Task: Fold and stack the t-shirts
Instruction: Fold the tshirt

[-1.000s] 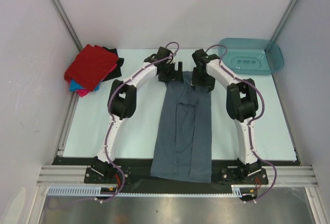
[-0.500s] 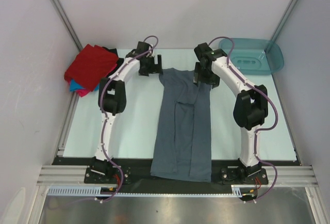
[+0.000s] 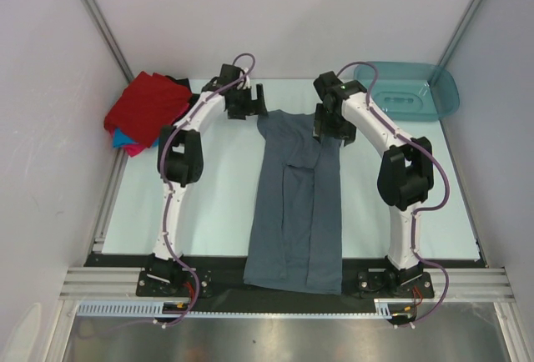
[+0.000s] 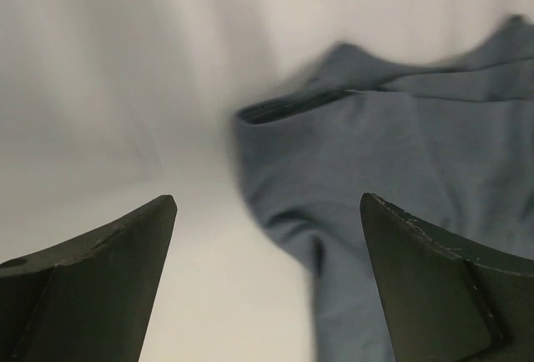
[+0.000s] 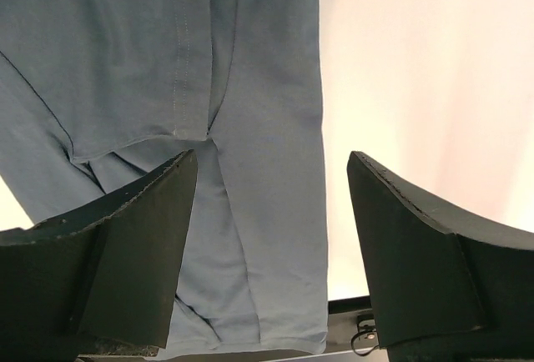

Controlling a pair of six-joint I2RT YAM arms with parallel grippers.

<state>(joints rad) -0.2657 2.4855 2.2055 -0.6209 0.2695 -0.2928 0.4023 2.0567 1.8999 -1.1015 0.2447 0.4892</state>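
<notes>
The slate grey-blue t-shirt (image 3: 296,203) lies lengthwise down the middle of the table, its sides folded in, its hem hanging over the near edge. My left gripper (image 3: 255,100) is open and empty, just left of the shirt's far left corner; that corner shows in the left wrist view (image 4: 392,162). My right gripper (image 3: 324,123) is open and empty above the shirt's far right part, with the cloth (image 5: 250,128) below its fingers. A stack of folded shirts, red (image 3: 148,108) on top with bright blue (image 3: 123,138), pink and black edges, sits at the far left.
A teal plastic tub (image 3: 409,91) stands at the far right corner. White walls and metal posts close in the table on the left, right and back. The black front rail (image 3: 217,295) runs along the near edge.
Both grippers have drawn apart, the left gripper moving left off the cloth. The shirt's far end now lies flat and wider.
</notes>
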